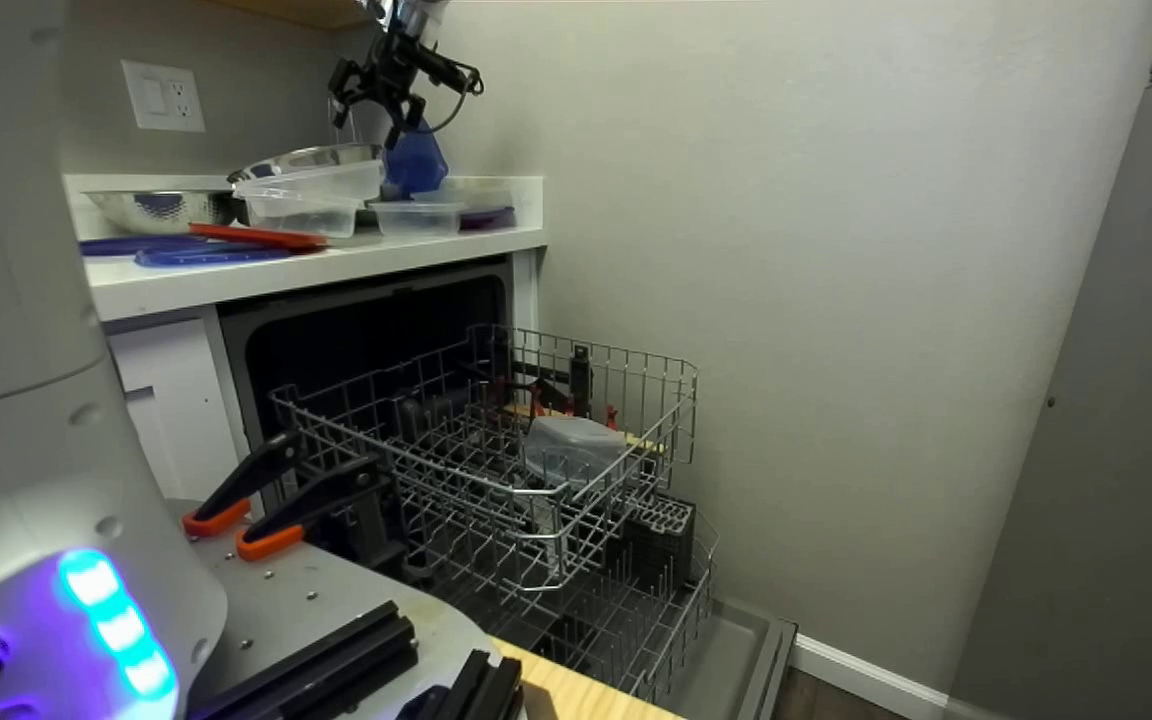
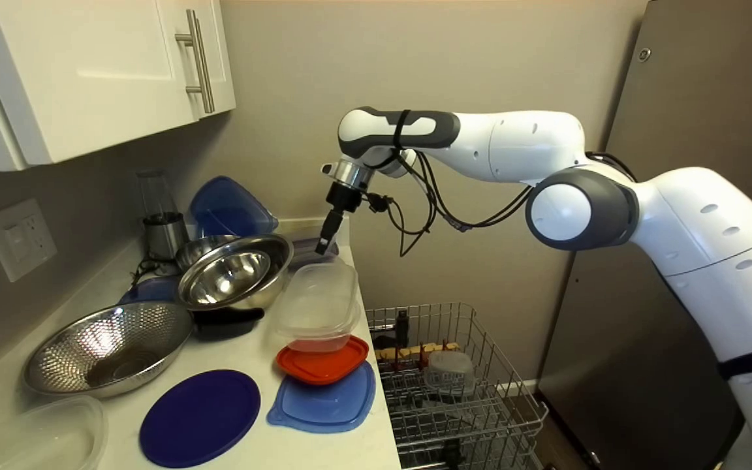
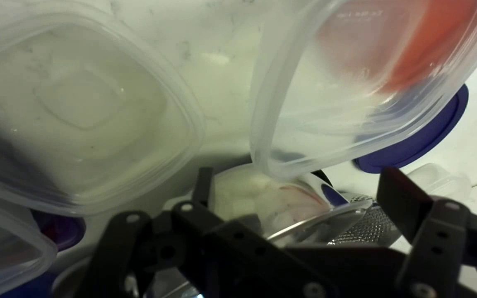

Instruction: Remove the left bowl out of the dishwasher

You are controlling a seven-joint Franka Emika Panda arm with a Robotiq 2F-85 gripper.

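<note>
The dishwasher (image 1: pixel 366 335) stands open below the counter, its upper wire rack (image 1: pixel 536 490) pulled out; the rack also shows in an exterior view (image 2: pixel 506 372). One small pale, see-through bowl-like container sits in the rack, in both exterior views (image 1: pixel 576 445) (image 2: pixel 449 372). I cannot tell whether it is the left bowl. My gripper (image 1: pixel 366 128) is high above the counter, away from the rack; it also shows in an exterior view (image 2: pixel 322 245). In the wrist view the fingers (image 3: pixel 302 186) are wide apart with nothing held. Clear containers (image 3: pixel 85 99) (image 3: pixel 346 82) lie below.
The counter (image 2: pixel 245 356) holds steel bowls (image 2: pixel 235 271), a colander (image 2: pixel 111 349), a clear container (image 2: pixel 317 300), a red lid (image 2: pixel 322 360) and blue lids (image 2: pixel 200 418). A blue lid (image 2: pixel 229 205) leans at the back. A white cabinet (image 2: pixel 102 65) hangs above. The lower rack (image 1: pixel 626 620) is out too.
</note>
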